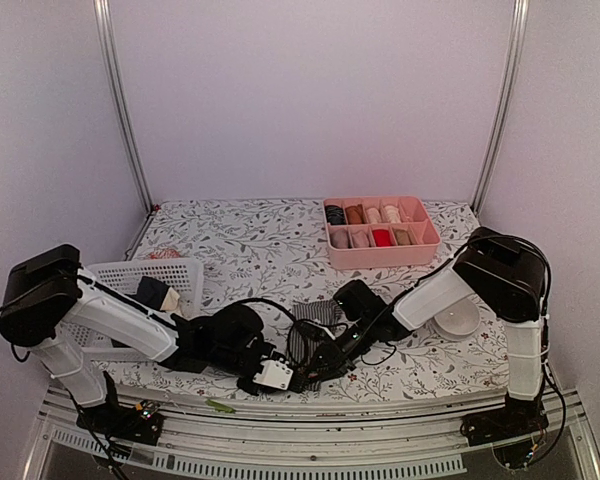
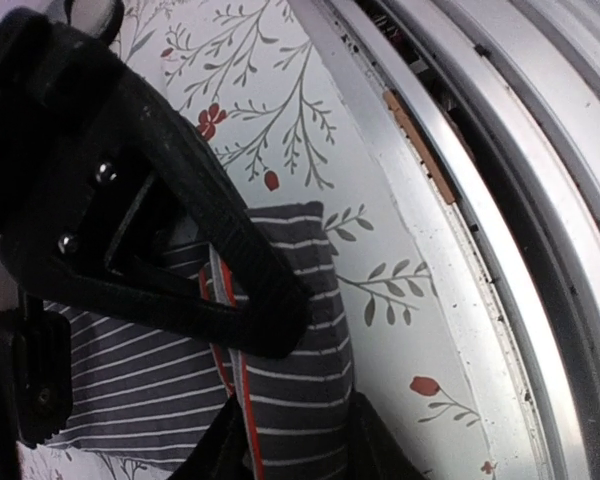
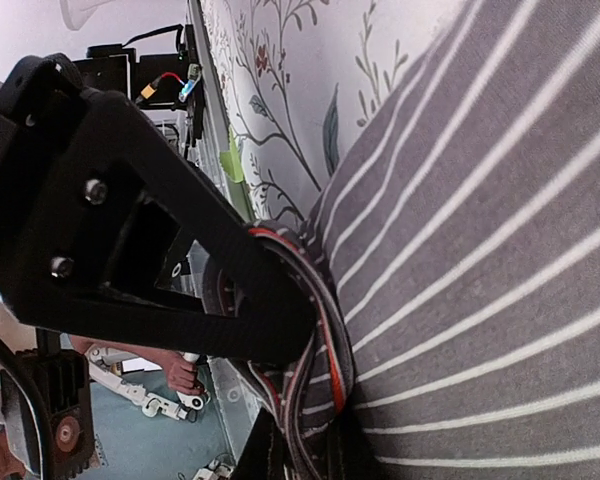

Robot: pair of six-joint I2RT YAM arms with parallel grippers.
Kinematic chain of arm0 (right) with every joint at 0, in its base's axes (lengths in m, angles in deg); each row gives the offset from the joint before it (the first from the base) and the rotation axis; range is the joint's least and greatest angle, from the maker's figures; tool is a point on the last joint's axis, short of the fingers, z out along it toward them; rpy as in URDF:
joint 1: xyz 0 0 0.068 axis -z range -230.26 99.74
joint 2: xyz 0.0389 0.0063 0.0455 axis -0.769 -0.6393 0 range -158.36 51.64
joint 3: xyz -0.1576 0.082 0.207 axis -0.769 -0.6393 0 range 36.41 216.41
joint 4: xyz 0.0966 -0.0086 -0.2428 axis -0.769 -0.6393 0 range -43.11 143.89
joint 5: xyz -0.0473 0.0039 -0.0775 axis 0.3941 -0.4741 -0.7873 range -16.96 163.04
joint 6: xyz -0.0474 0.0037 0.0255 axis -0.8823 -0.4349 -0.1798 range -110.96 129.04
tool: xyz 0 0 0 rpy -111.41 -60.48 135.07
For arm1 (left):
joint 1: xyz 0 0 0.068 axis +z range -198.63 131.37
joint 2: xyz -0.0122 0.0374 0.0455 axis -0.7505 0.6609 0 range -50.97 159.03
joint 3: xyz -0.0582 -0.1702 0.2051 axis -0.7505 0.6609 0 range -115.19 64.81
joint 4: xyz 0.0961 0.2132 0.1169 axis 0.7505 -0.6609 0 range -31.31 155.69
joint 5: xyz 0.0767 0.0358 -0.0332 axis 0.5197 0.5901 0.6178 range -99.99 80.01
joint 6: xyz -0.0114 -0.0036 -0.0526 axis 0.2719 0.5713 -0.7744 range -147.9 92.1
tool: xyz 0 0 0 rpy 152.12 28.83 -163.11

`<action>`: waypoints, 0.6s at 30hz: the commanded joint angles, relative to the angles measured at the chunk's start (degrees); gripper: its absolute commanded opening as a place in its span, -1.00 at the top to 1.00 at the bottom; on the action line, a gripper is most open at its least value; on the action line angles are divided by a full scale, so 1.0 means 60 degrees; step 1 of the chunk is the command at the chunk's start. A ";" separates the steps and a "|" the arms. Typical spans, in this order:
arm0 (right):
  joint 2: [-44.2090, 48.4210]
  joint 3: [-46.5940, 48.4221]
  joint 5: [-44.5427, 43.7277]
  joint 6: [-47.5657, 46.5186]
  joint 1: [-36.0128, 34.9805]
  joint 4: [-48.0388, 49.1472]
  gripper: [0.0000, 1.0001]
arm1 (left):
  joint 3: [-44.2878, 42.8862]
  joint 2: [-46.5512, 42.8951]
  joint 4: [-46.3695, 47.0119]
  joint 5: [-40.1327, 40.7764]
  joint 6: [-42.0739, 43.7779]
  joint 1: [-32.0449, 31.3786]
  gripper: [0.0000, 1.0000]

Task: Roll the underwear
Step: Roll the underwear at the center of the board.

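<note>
Striped underwear (image 1: 318,318): right end effector (image 3: 310,400) grips, left end effector (image 2: 265,395) unclear; tray (image 1: 380,258) holds rolls (image 1: 372,215).

The striped underwear (image 1: 316,316), grey with thin white lines and red trim, lies folded by the table's (image 1: 240,250) front edge. A black pair (image 1: 152,291) and a cream pair (image 1: 170,301) sit in the basket (image 1: 145,268).
</note>
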 commanded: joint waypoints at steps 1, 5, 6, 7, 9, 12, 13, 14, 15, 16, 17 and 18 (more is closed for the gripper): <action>-0.0411 -0.0280 -0.1040 -0.0364 0.0213 -0.1134 1.00 | -0.0300 0.0455 -0.0711 0.0414 0.0260 -0.0138 0.60; 0.0770 -0.0544 -0.1923 -0.0659 0.0516 -0.1318 0.74 | -0.0718 0.0382 -0.2286 -0.0484 0.0210 0.0122 0.97; 0.1204 -0.0657 -0.2291 -0.0816 0.0618 -0.1381 0.66 | -0.0867 0.0355 -0.2604 -0.0648 0.0163 0.0157 1.00; 0.1705 -0.0816 -0.2688 -0.0920 0.0726 -0.1425 0.49 | -0.1085 0.0404 -0.3017 -0.0904 0.0119 0.0222 1.00; 0.2719 -0.1177 -0.3606 -0.1208 0.0830 -0.1572 0.32 | -0.1669 0.0702 -0.3924 -0.1338 -0.0034 0.0399 1.00; 0.4032 -0.1731 -0.4924 -0.1988 0.0834 -0.1940 0.16 | -0.2956 0.1475 -0.5459 -0.2070 -0.0256 0.0779 1.00; 0.4397 -0.1941 -0.5251 -0.2260 0.0837 -0.2072 0.15 | -0.3394 0.1806 -0.6082 -0.2437 -0.0249 0.0919 1.00; 0.4779 -0.2165 -0.5539 -0.2383 0.0839 -0.2163 0.13 | -0.3813 0.2131 -0.6639 -0.2734 -0.0273 0.1083 1.00; 0.5122 -0.2417 -0.5779 -0.2537 0.0829 -0.2217 0.10 | -0.4202 0.2441 -0.7095 -0.3081 -0.0280 0.1248 1.00; 0.5672 -0.2781 -0.6049 -0.2610 0.0794 -0.2204 0.08 | -0.4624 0.2791 -0.7654 -0.3439 -0.0188 0.1448 1.00; 0.6129 -0.3019 -0.6275 -0.2691 0.0715 -0.2167 0.06 | -0.5021 0.3208 -0.8200 -0.3764 -0.0099 0.1643 1.00; 0.6550 -0.3252 -0.6548 -0.2751 0.0538 -0.2128 0.03 | -0.5448 0.3707 -0.8732 -0.4095 0.0015 0.1860 1.00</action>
